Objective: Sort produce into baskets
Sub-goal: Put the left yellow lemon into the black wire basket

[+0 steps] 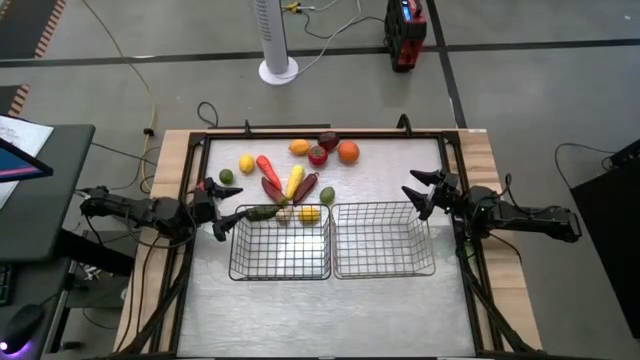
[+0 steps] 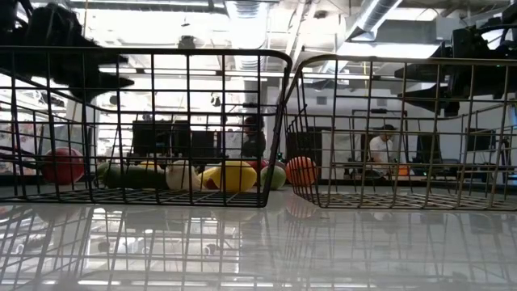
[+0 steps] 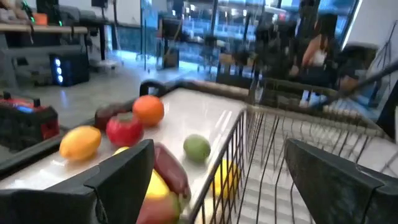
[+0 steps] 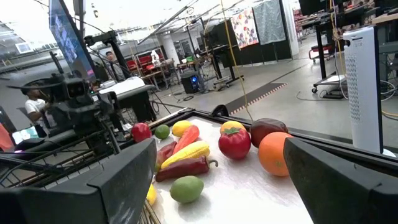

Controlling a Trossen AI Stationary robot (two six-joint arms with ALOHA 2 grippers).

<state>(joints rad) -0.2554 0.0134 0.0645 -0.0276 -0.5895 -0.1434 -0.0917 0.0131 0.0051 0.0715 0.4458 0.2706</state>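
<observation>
The produce (image 1: 295,180) lies in a loose cluster on the table's far middle: an orange (image 1: 348,152), a red tomato (image 1: 318,155), a lemon (image 1: 247,164), a lime (image 1: 227,177), and long red, yellow and green pieces. Two wire baskets stand side by side nearer the front, the left basket (image 1: 280,275) and the right basket (image 1: 385,273), both with nothing inside. My left gripper (image 1: 222,206) stands open at the left basket's far left corner. My right gripper (image 1: 416,192) stands open at the right basket's far right corner. Both point level toward the table's middle.
A black frame (image 1: 325,133) rims the table top. Beyond the far edge stand a white fan base (image 1: 278,70) and a red device (image 1: 405,35), with cables on the floor. A person (image 2: 378,153) sits in the room behind. Bare table lies in front of the baskets.
</observation>
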